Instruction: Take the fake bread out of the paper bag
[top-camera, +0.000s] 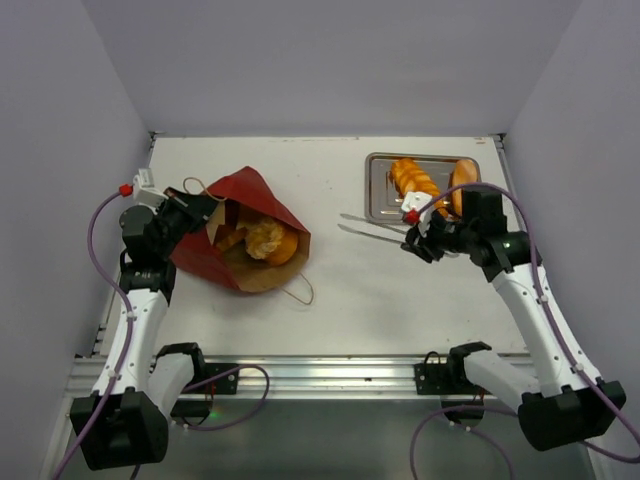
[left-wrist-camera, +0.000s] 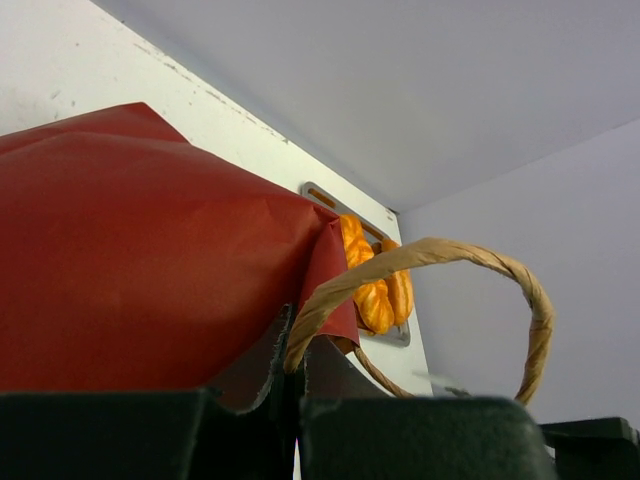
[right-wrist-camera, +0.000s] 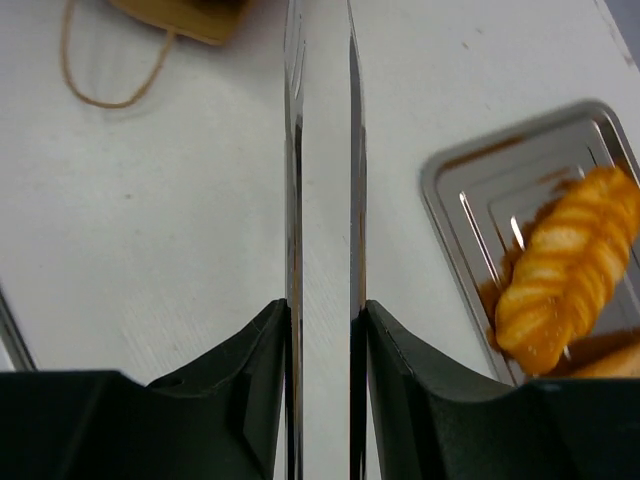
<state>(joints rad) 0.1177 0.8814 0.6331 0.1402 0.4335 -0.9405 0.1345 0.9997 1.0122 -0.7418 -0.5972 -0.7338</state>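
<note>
Bright, even overhead light, soft shadows; glare on tray (right-wrist-camera: 470, 200); bread (right-wrist-camera: 565, 265) & wrist-cam foregrd blurry

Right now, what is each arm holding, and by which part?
Left fingers pinch the paper bag at its rim, beside a handle. Right fingers grip metal tongs near their back end; the tong tips are empty.

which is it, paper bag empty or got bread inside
Not empty: the paper bag lies on its side, mouth open, with orange bread visible inside.

Probably a robotics lab: bare pale walls (top-camera: 330, 60) enclose a white table (top-camera: 370, 290), aluminium mounting rail (top-camera: 330, 372).
</note>
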